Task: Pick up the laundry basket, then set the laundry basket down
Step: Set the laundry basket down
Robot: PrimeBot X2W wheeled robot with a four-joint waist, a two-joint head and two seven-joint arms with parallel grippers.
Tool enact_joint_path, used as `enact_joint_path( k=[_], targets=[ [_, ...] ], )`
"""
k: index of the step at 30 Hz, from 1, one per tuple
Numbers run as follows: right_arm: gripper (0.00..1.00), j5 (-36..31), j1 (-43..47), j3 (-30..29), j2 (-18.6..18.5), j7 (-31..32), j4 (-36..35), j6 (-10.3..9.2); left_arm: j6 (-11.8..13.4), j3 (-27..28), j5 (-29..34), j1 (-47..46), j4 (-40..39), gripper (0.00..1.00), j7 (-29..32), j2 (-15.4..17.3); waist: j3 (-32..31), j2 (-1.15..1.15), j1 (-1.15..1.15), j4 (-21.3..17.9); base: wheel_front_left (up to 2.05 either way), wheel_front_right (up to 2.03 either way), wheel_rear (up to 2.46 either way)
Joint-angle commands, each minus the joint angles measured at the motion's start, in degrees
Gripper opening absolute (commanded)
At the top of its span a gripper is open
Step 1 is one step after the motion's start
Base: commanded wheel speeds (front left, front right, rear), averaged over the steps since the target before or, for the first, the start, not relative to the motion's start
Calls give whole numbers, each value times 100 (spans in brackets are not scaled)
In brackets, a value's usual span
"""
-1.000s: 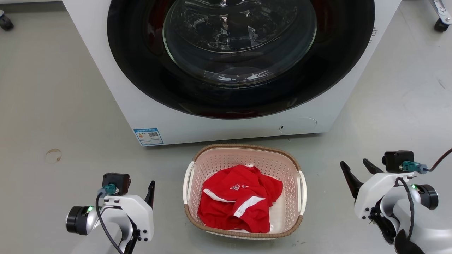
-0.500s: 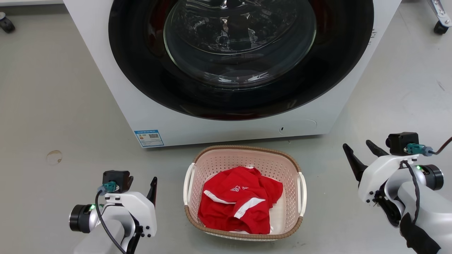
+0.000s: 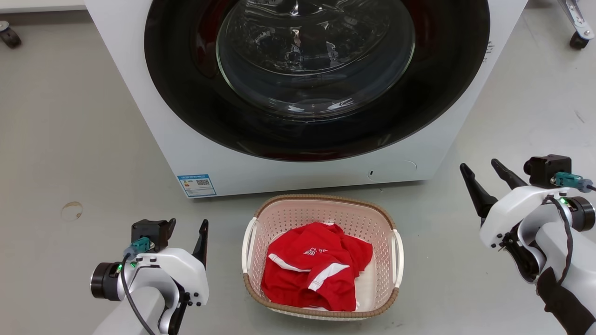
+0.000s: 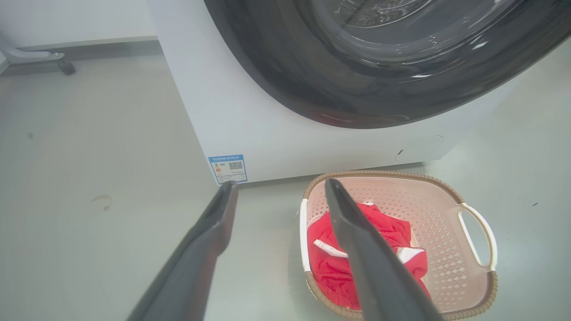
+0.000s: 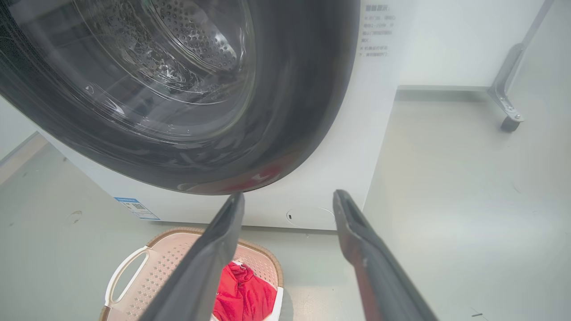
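Both grippers are spread wide and hold nothing: the left gripper [image 4: 279, 183] hangs low near the left side of the laundry basket [image 3: 321, 207], and the right gripper [image 3: 478, 165] sits well out to the right, nearer the washing machine [image 3: 153, 139]. Neither touches anything. The basket stands on the floor [image 3: 70, 116] just in front of the machine, with a crumpled red garment [image 3: 316, 265] inside. I judge it light and fairly stiff, though thin perforated plastic may flex if I lift one side alone, and the cloth adds little weight. I would take it by the two white loops, the left handle [image 3: 248, 246] and the right handle [image 3: 398, 258], one per gripper, so that it rises level. The smooth plastic could slip between narrow fingers. From the head camera those loops read as thin strips seen from above. The left wrist camera looks across at the right loop and shows its open gap, and the right wrist camera does the same for the left loop.
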Motion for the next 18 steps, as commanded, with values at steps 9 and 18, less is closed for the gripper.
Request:
enact_joint_path(
  k=[9,18],
  targets=[
    [100,-574,439,-558,-152,-82,-567,-21,247,396,14,384,-922,100,59,473,-89,0,0,15,0,0,0],
    [100,-927,676,-955,-303,-82,-1009,-21,620,546,-166,799,-2074,100,444,884,-187,0,0,44,0,0,0]
  ],
)
